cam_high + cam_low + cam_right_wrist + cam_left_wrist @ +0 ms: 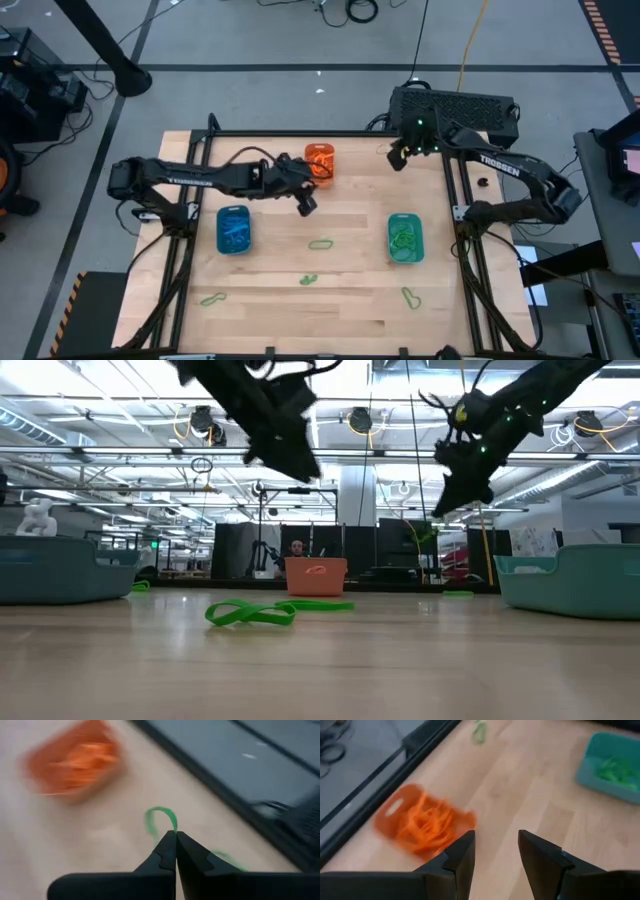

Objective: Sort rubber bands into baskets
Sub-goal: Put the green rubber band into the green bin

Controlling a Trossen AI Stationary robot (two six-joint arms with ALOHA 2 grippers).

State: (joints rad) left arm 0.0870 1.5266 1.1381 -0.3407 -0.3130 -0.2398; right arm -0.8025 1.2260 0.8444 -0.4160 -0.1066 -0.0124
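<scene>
1. The right gripper (176,836), near the table's far edge beside the orange plastic basket (320,163), is pressed together on a thin green rubber band (159,818).
2. The left gripper (496,846) hangs spread just beside that basket.

a light wooden table (350,290) fills the middle of the high view, with a black metal frame (300,133) around its edges. a black box (455,106) sits just past the table's top right corner. black cables (350,10) lie on the grey floor (250,40) at the top. a yellow cable (470,40) runs down at the upper right.
</scene>
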